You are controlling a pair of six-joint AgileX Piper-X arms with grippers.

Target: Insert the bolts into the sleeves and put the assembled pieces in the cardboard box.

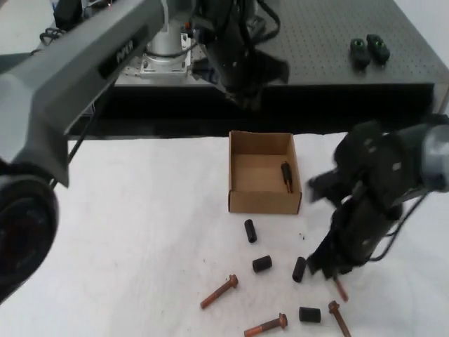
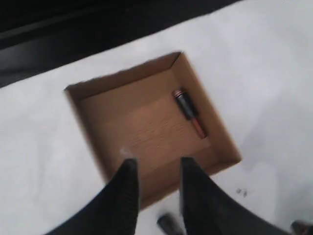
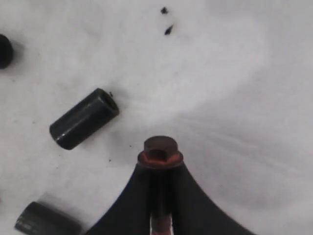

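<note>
Surface (image 1: 140,225): white cloth, lower two thirds of the high view; black perforated plate (image 1: 337,42) across the top behind it.
Box (image 1: 263,201): cardboard, open top, upright, centre of the high view.
Assembled piece (image 1: 286,175) (image 2: 188,110): bolt in sleeve, lying flat inside the box along its right wall.
Sleeves: four loose, black, on the cloth below the box. One just under the box (image 1: 250,230), one lower centre (image 1: 262,265), one right of that (image 1: 299,269) beside the right arm's tip, one near the bottom edge (image 1: 309,314).
Bolts: three loose, copper-coloured. One lower centre (image 1: 219,292), one at the bottom edge (image 1: 266,325), one right of the lowest sleeve (image 1: 339,318).
Right jaws: narrow, clamped on the shank of a held bolt (image 3: 160,152), hex head sticking out past the tips. Low over the cloth, lower right of the high view. Can't tell if the bolt touches the cloth.
Left jaws: parted, nothing between; fingers (image 2: 128,191) above the box's edge.
</note>
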